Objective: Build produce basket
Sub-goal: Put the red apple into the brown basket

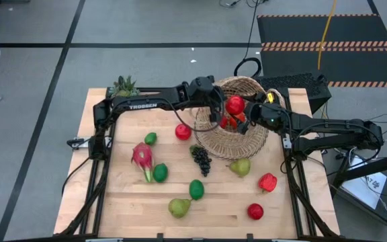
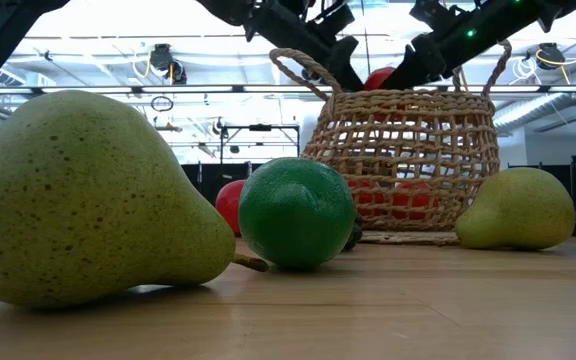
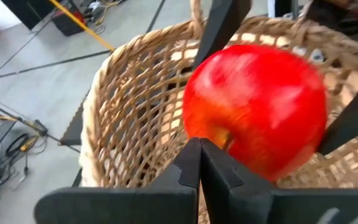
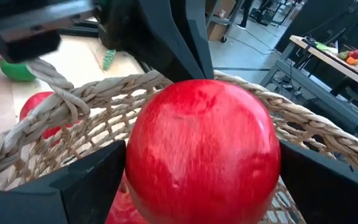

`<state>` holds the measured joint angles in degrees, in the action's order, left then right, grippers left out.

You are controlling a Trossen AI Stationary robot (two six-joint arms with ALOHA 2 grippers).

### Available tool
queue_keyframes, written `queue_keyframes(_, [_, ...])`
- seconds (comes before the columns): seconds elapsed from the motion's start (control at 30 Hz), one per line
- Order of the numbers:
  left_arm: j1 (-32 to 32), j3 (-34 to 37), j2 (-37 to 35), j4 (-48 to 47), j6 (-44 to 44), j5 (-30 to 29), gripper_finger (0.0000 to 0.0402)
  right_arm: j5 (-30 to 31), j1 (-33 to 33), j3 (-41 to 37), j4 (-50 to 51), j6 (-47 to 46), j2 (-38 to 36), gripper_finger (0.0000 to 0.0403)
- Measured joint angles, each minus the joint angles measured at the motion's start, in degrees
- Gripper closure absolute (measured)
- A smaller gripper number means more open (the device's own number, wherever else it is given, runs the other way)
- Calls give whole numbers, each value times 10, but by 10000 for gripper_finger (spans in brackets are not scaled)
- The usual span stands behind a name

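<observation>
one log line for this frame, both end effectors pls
right end effector: open around apple over basket | left end effector: shut at basket rim, empty | fruit in basket: some | on table: several

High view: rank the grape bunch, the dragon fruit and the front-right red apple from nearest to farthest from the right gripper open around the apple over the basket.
From the right gripper, open around a red apple above the basket:
1. Grape bunch, just outside the basket's left front edge.
2. Dragon fruit, on the table's left side.
3. Front-right red apple, near the front edge; close to the dragon fruit's distance from the gripper, but slightly farther.
</observation>
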<state>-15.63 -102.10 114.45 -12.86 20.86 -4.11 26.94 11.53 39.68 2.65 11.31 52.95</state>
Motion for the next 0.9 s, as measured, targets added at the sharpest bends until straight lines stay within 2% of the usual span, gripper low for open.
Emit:
queue_keyframes(0.27, [5, 1, -9, -6, 1, -6, 386, 0, 0, 0, 3, 2, 0, 3])
queue_keyframes(0.4, [19, 0, -39, 7, 0, -6, 396, 0, 0, 0, 9, 4, 0, 3])
queue_keyframes(0.5, [32, 0, -49, 33, 6, 41, 398, -2, 0, 0, 7, 4, 0, 3])
queue_keyframes(0.57, [39, 4, -43, 62, 17, 74, 395, -3, 0, 0, 5, 4, 0, 3])
queue_keyframes(0.73, [42, 7, -7, 100, 31, 77, 399, -17, 0, 0, -4, 3, 0, 3])
queue_keyframes(0.9, [23, 7, 13, 94, 43, 92, 391, -17, -4, 0, -11, 3, 0, 3])
